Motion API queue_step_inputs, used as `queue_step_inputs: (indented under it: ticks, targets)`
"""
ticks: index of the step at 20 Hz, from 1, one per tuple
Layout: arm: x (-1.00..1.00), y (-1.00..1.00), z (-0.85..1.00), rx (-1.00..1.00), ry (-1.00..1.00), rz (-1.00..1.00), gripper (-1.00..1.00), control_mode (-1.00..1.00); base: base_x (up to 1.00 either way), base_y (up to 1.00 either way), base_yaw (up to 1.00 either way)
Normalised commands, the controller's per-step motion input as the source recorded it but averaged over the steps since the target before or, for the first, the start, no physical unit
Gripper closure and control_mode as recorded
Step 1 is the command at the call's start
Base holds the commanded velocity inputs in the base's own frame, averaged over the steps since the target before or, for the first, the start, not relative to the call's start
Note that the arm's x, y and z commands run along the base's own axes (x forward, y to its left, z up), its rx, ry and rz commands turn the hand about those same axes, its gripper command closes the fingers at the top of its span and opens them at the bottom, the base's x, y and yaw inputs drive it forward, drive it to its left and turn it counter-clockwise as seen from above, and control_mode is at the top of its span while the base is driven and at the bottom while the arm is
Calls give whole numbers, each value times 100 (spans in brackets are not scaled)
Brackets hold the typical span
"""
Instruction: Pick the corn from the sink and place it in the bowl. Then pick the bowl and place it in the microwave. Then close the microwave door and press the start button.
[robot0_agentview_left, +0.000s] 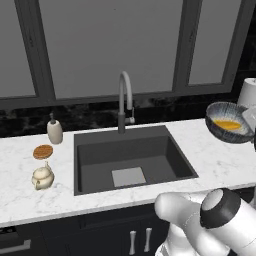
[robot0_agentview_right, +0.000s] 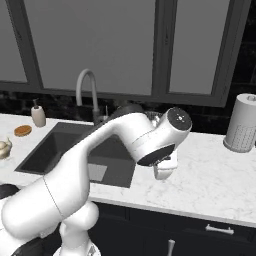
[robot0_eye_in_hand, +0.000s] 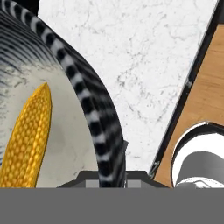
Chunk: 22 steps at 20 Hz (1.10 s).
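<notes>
I had the gripper (robot0_eye_in_hand: 105, 177) pinched on the rim of the bowl (robot0_eye_in_hand: 94, 118), its tips barely showing at the bottom of the hand view with the striped rim running down between them. The corn (robot0_eye_in_hand: 28, 140) lay inside the bowl, against the pale inner wall. Past the rim that view gave me marble tabletop (robot0_eye_in_hand: 144, 65), a dark edge and wood floor beyond it.

From the left base view I saw the bowl (robot0_agentview_left: 229, 123) tilted and raised above the tabletop (robot0_agentview_left: 215, 150) at the far right, the corn (robot0_agentview_left: 227, 124) a yellow streak in it; the gripper itself was cut off by the frame edge. The right base view hid the bowl behind my own arm (robot0_agentview_right: 150, 137), which crossed in front of the sink (robot0_agentview_right: 60, 150).

The sink (robot0_agentview_left: 130, 157) sat left of the bowl with the faucet (robot0_agentview_left: 125, 102) behind it. Left of the basin stood a soap bottle (robot0_agentview_left: 54, 131), a brown round item (robot0_agentview_left: 43, 151) and a cream teapot (robot0_agentview_left: 42, 177). A paper towel roll (robot0_agentview_right: 242, 122) stood at the right on the tabletop.
</notes>
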Motion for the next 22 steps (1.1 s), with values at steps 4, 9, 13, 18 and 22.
queue_step_inputs:
  ticks: [4,9,13,18,22]
  targets:
    - [0,95,44,-15,-4,0,100,-100,0,0,0]
    - [0,77,7,-14,0,0,100,-100,0,0,0]
    - [0,4,0,-3,-2,0,100,100,-8,0,-6]
    - [0,0,0,0,0,0,100,100,-33,-26,-46]
    - [0,0,0,0,0,0,100,100,-43,-38,-72]
